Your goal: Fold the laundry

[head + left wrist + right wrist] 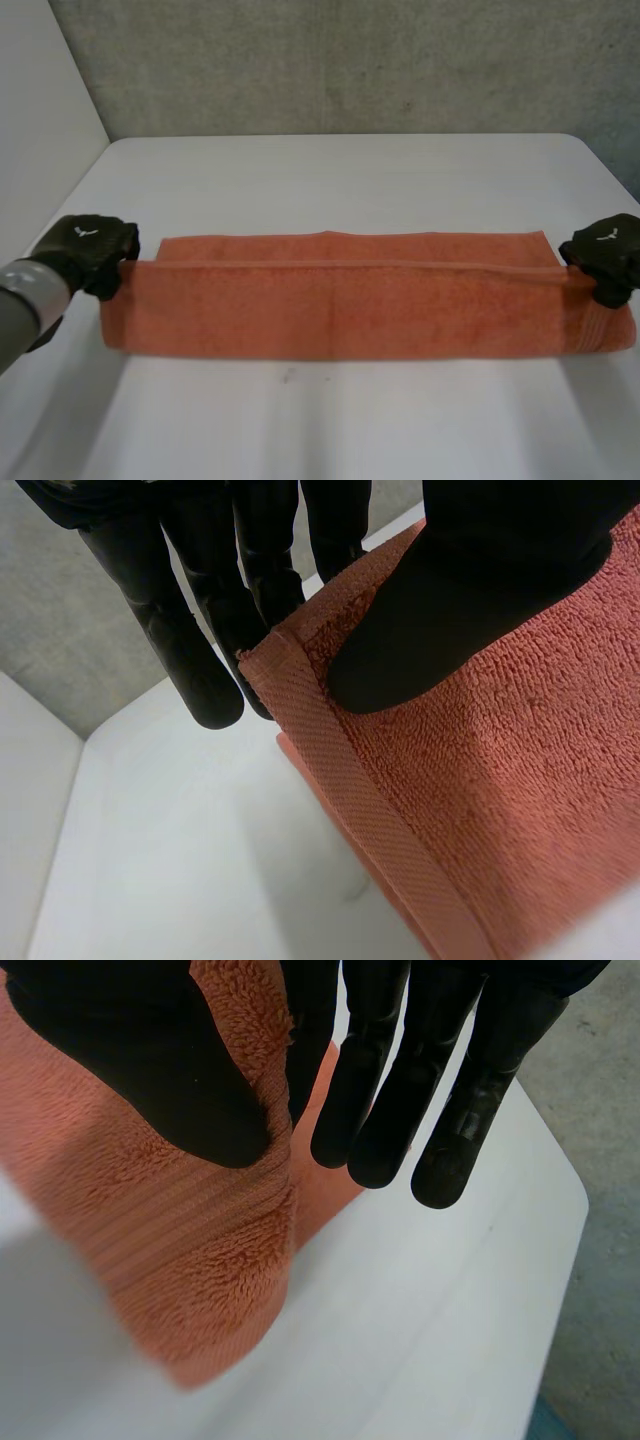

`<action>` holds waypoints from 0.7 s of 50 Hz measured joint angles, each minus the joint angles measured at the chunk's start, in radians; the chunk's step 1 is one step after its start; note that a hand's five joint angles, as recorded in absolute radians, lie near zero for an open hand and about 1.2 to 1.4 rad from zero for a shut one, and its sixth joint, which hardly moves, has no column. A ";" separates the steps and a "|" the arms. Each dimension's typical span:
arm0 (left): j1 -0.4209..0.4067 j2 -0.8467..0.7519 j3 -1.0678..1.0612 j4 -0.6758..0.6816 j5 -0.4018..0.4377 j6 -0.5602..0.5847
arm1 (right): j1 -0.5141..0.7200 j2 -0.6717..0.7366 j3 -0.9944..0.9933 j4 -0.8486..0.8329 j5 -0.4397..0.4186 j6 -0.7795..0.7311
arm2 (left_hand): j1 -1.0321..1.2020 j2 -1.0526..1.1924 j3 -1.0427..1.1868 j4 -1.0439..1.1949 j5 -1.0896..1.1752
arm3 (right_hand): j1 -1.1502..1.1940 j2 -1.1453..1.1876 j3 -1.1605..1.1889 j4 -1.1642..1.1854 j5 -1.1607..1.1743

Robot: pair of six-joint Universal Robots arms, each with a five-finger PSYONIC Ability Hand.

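Pinching an orange towel at either end of one long edge, our left hand and right hand hold it stretched taut across the middle of the white worktop. Each thumb presses a corner of the cloth against straight fingers behind it. A narrow strip of towel lies flat beyond the held edge, while a wider panel drops from it towards the camera. We judge the first lengthwise fold begun but not finished. The raised edge is not yet laid down, and the crosswise folds are left to do. The towel is thick, looped terry with a flat woven band and hem at its short ends. It looks smooth between the hands.
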 measured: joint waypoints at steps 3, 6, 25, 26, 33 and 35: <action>-0.033 -0.134 0.084 0.055 -0.038 -0.005 | 0.026 0.094 -0.054 -0.065 0.005 0.055 | 0.000 0.000 0.000 0.000 0.000 | 0.000 0.000 0.000 0.000 0.000; -0.051 -0.211 0.143 0.084 -0.069 -0.008 | 0.043 0.156 -0.097 -0.114 0.018 0.089 | 0.000 0.000 0.000 0.000 0.000 | 0.000 0.000 0.000 0.000 0.000; -0.143 -0.569 0.474 0.297 -0.141 0.004 | 0.165 0.467 -0.329 -0.486 0.187 0.176 | 0.000 0.000 0.000 0.000 0.000 | 0.000 0.000 0.000 0.000 0.000; -0.145 -0.576 0.479 0.302 -0.144 0.004 | 0.169 0.473 -0.334 -0.497 0.193 0.176 | -0.001 -0.003 0.000 0.000 0.000 | 0.000 0.000 0.000 0.000 0.000; -0.167 -0.615 0.500 0.335 -0.180 0.007 | 0.191 0.517 -0.362 -0.593 0.268 0.178 | -0.663 -0.641 -0.630 -0.615 -0.608 | -0.578 -0.628 -0.628 -0.610 -0.573; -0.178 -0.615 0.494 0.338 -0.186 0.007 | 0.196 0.512 -0.359 -0.606 0.290 0.187 | -0.817 -0.814 -0.803 -0.816 -0.806 | -0.737 -0.884 -0.890 -0.890 -0.853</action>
